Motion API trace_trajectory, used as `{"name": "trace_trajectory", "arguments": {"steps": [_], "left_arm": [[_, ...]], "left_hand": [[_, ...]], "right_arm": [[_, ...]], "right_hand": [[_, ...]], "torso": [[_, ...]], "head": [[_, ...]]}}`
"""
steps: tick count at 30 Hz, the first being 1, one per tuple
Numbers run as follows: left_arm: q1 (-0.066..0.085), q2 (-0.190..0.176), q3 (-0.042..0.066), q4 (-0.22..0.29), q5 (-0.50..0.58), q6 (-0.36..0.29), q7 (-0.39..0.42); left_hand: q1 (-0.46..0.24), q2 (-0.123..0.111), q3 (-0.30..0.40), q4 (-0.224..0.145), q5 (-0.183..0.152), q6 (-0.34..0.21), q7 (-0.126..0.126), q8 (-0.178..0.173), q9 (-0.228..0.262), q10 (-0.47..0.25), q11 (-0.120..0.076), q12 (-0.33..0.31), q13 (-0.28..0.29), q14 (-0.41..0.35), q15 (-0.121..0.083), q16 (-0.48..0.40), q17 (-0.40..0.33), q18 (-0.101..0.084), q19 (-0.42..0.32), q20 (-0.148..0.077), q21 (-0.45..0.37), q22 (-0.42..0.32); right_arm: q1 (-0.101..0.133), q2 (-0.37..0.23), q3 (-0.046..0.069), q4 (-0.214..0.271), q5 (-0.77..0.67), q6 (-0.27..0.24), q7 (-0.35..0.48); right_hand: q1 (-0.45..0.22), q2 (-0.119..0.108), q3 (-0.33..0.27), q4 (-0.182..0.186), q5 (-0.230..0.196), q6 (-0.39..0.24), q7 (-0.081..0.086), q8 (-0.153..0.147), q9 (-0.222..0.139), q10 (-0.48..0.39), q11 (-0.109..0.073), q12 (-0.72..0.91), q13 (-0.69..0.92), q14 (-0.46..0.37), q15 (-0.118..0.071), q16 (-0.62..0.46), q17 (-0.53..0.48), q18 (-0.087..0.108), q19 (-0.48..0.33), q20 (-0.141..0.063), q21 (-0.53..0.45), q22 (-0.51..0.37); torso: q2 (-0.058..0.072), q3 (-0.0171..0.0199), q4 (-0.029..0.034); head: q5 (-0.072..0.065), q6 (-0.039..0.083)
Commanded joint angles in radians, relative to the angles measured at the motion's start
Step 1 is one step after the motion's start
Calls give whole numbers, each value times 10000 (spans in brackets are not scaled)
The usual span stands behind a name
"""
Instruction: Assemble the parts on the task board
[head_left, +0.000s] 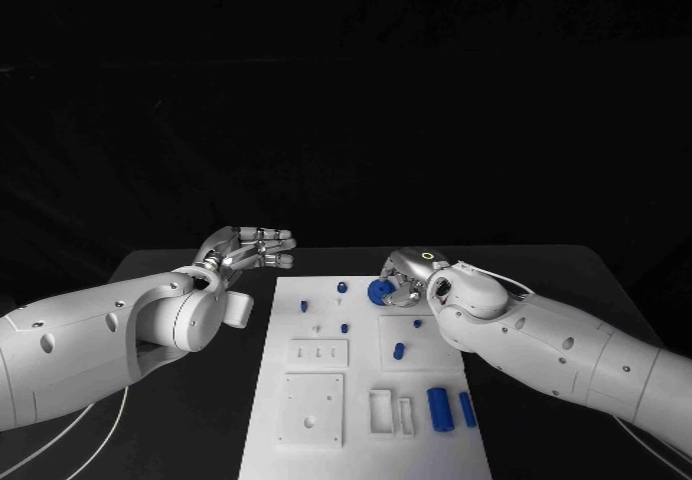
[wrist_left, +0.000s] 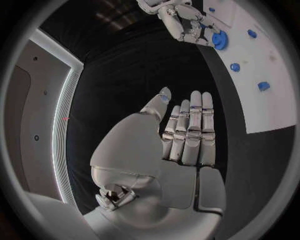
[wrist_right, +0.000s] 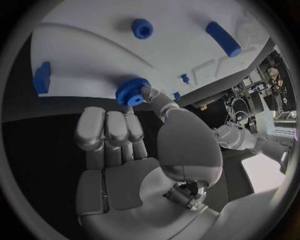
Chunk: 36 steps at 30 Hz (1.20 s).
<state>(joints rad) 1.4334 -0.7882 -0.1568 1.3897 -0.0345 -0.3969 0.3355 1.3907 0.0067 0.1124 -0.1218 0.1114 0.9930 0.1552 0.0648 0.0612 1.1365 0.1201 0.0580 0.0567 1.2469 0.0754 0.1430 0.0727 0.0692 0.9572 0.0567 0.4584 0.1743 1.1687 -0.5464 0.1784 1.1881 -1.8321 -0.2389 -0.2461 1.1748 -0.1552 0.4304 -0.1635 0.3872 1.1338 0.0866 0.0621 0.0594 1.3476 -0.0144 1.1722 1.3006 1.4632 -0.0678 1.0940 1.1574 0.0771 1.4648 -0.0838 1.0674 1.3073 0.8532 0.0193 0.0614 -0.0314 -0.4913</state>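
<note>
The white task board (head_left: 361, 440) lies in the middle of the table. My right hand (head_left: 408, 281) is at the board's far right edge, pinching a blue toothed wheel (head_left: 381, 291) between thumb and fingers. The right wrist view shows that wheel (wrist_right: 132, 91) at the board's (wrist_right: 87, 55) edge with the thumb tip on it. My left hand (head_left: 254, 247) hovers left of the board's far end, fingers straight and empty; the left wrist view shows its flat open palm (wrist_left: 186, 132), with the right hand (wrist_left: 182, 21) and wheel (wrist_left: 219, 39) beyond.
Small blue pegs (head_left: 306, 304) (head_left: 346, 327) (head_left: 400, 351) stand along the board. Two blue cylinders (head_left: 440, 409) (head_left: 467, 408) lie near its front right. White blocks (head_left: 317, 353) (head_left: 313, 408) sit left of them. Black table (head_left: 173, 440) surrounds the board.
</note>
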Motion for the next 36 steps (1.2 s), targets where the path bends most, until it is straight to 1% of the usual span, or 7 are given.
{"name": "trace_trajectory", "arguments": {"steps": [1, 8, 15, 19, 28, 34, 36], "left_arm": [[12, -6, 6, 38, 5, 0, 30], [12, -26, 6, 68, 5, -30, 27], [12, 13, 6, 82, 5, -17, 24], [12, 27, 6, 84, 4, -14, 21], [13, 62, 6, 69, 4, -4, 21], [14, 101, 6, 51, 5, 17, 19], [14, 110, 6, 41, 5, 18, 20]], "left_hand": [[-111, 22, 41, 1, 34, -10, -32, 10, 17, 20, -14, 23, 7, 31, -2, 41, -6, -34, -46, -10, 20, 9], [-111, 22, 41, 1, 34, -10, -32, 10, 17, 20, -14, 23, 7, 31, -2, 41, -6, -34, -46, -10, 20, 9], [-111, 22, 41, 1, 34, -10, -32, 10, 17, 20, -14, 23, 7, 31, -2, 41, -6, -34, -46, -10, 20, 9], [-119, 0, 90, -10, 26, -14, -32, 8, 16, 21, -14, 24, 7, 24, 0, 45, -6, -32, -100, -7, 94, 39], [-151, -10, 78, 12, -60, -17, -31, 7, 16, 17, -12, 24, 7, 25, 3, 49, -5, -34, -109, 0, 103, 37], [-172, -3, 43, 53, -190, -18, -31, 9, 17, 17, -10, 24, 8, 21, 7, 54, -4, -37, -96, 8, 85, 12], [-172, -3, 43, 53, -190, -18, -31, 9, 17, 17, -10, 24, 8, 21, 7, 54, -4, -37, -96, 8, 85, 12]], "right_arm": [[4, 5, 11, 306, -212, -593, -343], [1, 308, 17, 649, -517, -896, -461], [-26, 774, -2, 503, -761, -1067, -532], [-36, 1046, -102, 290, -867, -1075, -562], [-54, 1409, -381, -98, -872, -899, -561], [-101, 1518, -457, -209, -871, -750, -573], [-118, 1561, -472, -255, -871, -717, -572]], "right_hand": [[110, 0, -11, 115, -61, 272, -82, -2, 50, 44, 10, 27, 18, -5, -75, 43, -35, -102, 282, -85, 105, 1402], [145, -29, -17, 204, -124, 280, -88, 0, 51, 36, 12, -8, 12, -11, -77, 38, -72, -109, 276, -87, 120, 1402], [193, -61, 37, 271, -160, 281, -89, -1, 50, 25, 13, -50, -2, -21, -82, 20, -113, -109, 267, -94, 98, 1395], [200, -66, 46, 272, -166, 275, -84, -2, 49, 27, 16, -55, -3, -22, -83, 14, -123, -108, 266, -95, 91, 1393], [201, -71, 50, 279, -174, 268, -83, -3, 49, 26, 19, -65, -8, -26, -84, -4, -147, -110, 265, -96, 83, 1391], [188, -56, 11, 302, -255, 232, -75, -3, 47, 13, 28, -98, -25, -29, -84, -25, -178, -112, 262, -99, 57, 1385], [188, -56, 11, 302, -255, 232, -75, -3, 47, 13, 28, -98, -25, -29, -84, -25, -178, -112, 262, -99, 57, 1385]], "torso": [[3, -7, 8], [0, 11, -3], [29, -13, 63], [27, -16, 68], [17, 1, 38], [32, 1, 41], [18, 2, 21]], "head": [[12, 22], [59, 58], [40, 74], [48, 43], [92, -16], [104, -9], [126, -26]]}}
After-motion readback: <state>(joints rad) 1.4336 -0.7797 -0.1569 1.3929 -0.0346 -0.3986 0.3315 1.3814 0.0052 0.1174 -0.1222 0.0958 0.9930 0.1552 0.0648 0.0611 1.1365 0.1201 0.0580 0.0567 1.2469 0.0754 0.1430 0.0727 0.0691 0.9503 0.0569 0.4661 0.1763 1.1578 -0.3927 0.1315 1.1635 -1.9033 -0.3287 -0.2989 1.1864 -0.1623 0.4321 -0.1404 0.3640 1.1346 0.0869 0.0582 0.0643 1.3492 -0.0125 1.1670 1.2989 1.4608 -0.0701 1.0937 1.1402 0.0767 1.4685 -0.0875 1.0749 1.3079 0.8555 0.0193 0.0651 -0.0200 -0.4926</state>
